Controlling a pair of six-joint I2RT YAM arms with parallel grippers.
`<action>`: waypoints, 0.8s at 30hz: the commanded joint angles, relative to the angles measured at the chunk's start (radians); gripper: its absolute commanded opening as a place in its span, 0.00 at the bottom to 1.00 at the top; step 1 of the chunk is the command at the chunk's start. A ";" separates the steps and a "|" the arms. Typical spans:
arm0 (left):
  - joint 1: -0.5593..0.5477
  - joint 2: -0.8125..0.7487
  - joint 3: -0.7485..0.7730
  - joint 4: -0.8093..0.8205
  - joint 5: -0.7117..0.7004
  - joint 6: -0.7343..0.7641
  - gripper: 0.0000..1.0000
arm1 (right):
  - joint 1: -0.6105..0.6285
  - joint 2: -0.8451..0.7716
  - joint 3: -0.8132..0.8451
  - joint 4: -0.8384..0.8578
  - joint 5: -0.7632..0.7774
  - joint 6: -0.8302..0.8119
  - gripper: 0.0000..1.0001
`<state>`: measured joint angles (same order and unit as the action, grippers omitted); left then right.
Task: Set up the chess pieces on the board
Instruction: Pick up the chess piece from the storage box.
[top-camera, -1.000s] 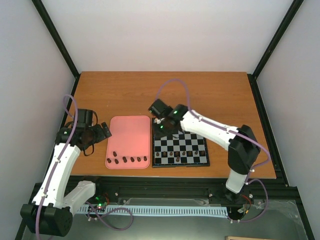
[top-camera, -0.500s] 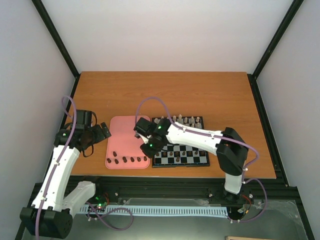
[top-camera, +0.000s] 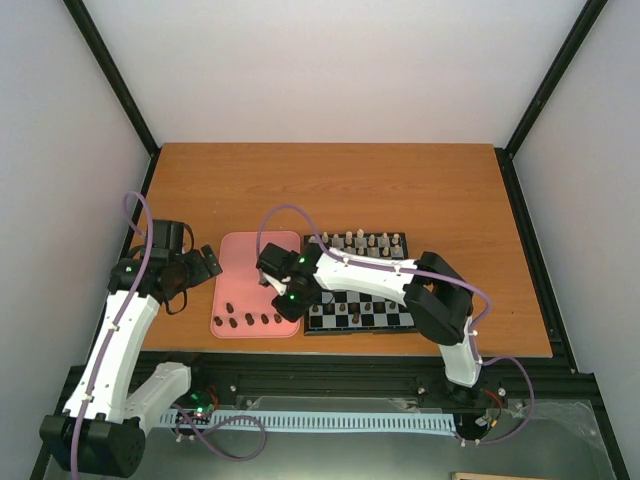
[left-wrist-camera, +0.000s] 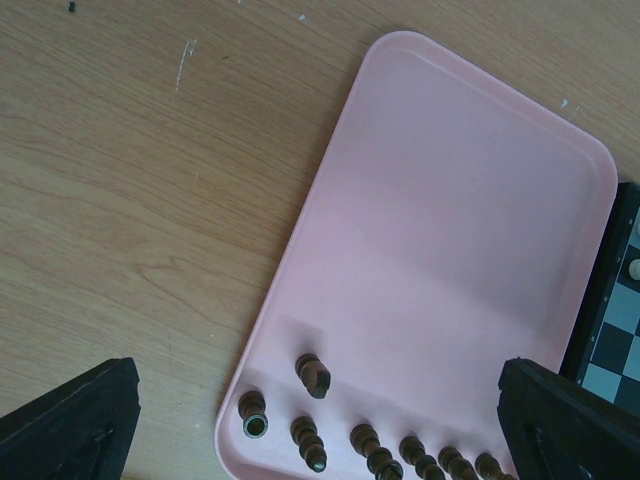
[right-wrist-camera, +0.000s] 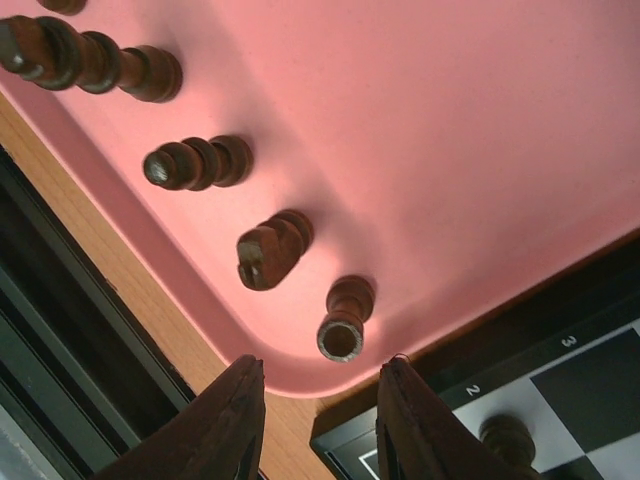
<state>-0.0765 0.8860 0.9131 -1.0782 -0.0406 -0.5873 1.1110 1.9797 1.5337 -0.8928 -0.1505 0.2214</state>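
Observation:
The board (top-camera: 405, 300), black with pale squares, lies right of the pink tray (top-camera: 255, 270). Several dark brown chess pieces (top-camera: 250, 320) stand in a row along the tray's near edge, and a few more (top-camera: 355, 315) stand on the board's near rows. My right gripper (top-camera: 290, 298) hovers over the tray's near right corner. In the right wrist view the right gripper (right-wrist-camera: 320, 420) is open and holds nothing, with a hollow-topped piece (right-wrist-camera: 345, 320) just ahead of the fingertips. My left gripper (top-camera: 200, 265) is open beside the tray's left edge, its fingers (left-wrist-camera: 70, 425) spread wide above the bare table.
Cream-white pieces (top-camera: 360, 240) line the board's far row. The tray's far half holds nothing. The board's corner (right-wrist-camera: 480, 400) abuts the tray's rim. The table's near edge and a black rail (right-wrist-camera: 60, 340) run just past the tray.
My right arm has swung left and nearer, from over the board's far left corner to the tray's near right corner. The left arm has not moved.

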 joint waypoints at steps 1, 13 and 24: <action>0.007 0.002 0.035 -0.013 -0.007 -0.003 1.00 | 0.025 0.035 0.040 0.007 -0.013 -0.023 0.32; 0.008 0.019 0.032 -0.003 -0.007 0.004 1.00 | 0.029 0.081 0.057 -0.007 0.037 -0.014 0.29; 0.006 0.034 0.038 0.001 -0.005 0.014 1.00 | 0.029 0.103 0.083 -0.019 0.051 -0.016 0.22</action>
<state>-0.0765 0.9184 0.9134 -1.0775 -0.0410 -0.5865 1.1301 2.0632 1.5955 -0.9012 -0.1131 0.2077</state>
